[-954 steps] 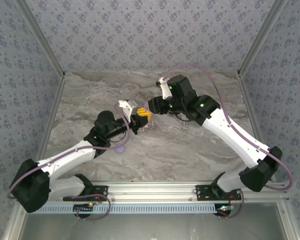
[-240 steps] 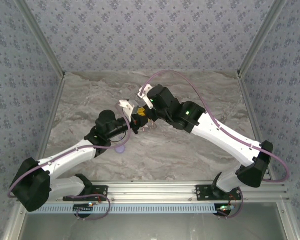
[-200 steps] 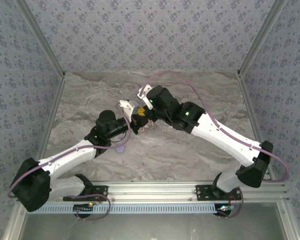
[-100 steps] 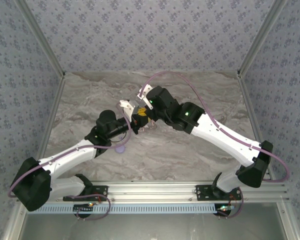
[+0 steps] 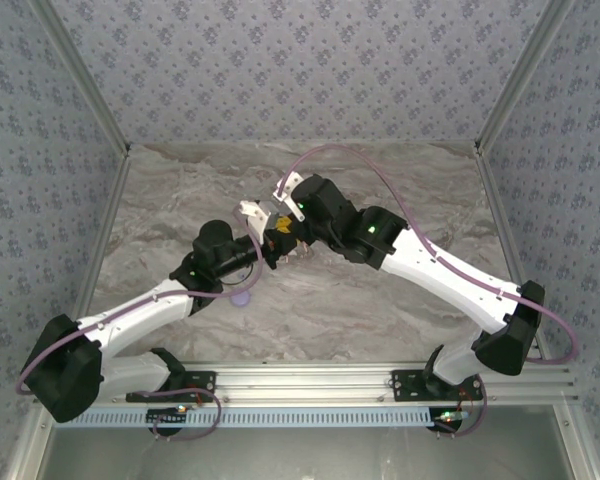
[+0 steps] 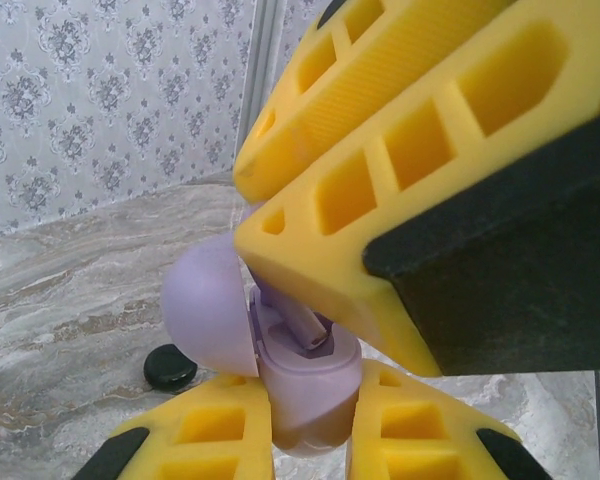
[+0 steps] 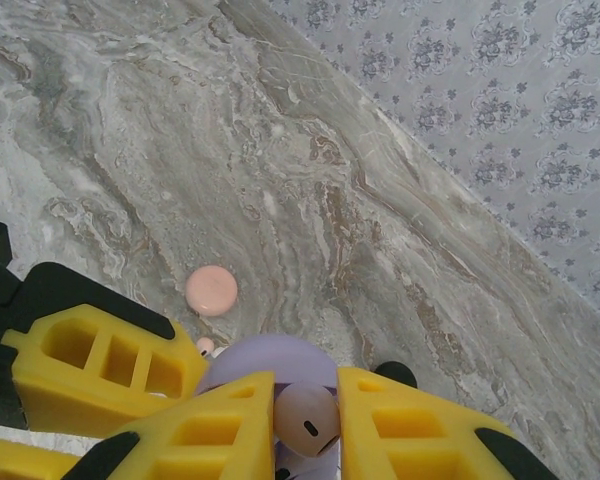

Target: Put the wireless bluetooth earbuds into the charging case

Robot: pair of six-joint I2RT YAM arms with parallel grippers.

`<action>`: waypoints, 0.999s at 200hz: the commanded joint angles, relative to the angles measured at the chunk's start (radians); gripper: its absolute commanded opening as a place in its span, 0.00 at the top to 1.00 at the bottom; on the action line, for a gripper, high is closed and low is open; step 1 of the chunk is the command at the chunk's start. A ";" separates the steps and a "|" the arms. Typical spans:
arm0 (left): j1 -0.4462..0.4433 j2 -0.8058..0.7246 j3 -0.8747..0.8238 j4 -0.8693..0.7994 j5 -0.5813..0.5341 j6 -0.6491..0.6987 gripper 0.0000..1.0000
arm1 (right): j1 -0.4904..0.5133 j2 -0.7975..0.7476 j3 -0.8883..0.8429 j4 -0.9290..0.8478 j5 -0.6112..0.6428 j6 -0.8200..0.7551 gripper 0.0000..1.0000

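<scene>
Left gripper [image 6: 310, 445] up close, jaws clamped on the glossy lavender charging case [image 6: 305, 385], domed lid [image 6: 208, 312] open at 9 o'clock. Right gripper [image 7: 307, 392], jaws pinching a lavender earbud [image 7: 305, 420], stem down in the case's mouth. Beyond, at 11 o'clock on the tabletop [image 7: 380, 200], lies a pink disc [image 7: 211, 290].

The charging case [image 6: 310, 385] is lavender, and the earbud [image 7: 305, 420] at its mouth is a paler lavender. The left gripper [image 6: 310, 440] and right gripper [image 7: 305, 410] have yellow fingers with black backs. Near the case lie a pink disc [image 7: 211, 290] and a black disc [image 6: 170, 367]. Under the case, the table [image 7: 130, 130] is grey veined marble. Behind it, the walls [image 5: 300, 70] bear a blue-grey floral print.
</scene>
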 commanded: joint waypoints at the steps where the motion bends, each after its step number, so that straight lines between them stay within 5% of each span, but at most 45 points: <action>1: -0.005 0.000 0.035 0.048 -0.011 0.004 1.00 | 0.011 -0.019 -0.020 -0.024 -0.026 0.018 0.78; 200: -0.002 0.003 0.042 0.044 0.046 0.002 1.00 | -0.029 -0.082 -0.063 0.090 -0.063 -0.108 0.77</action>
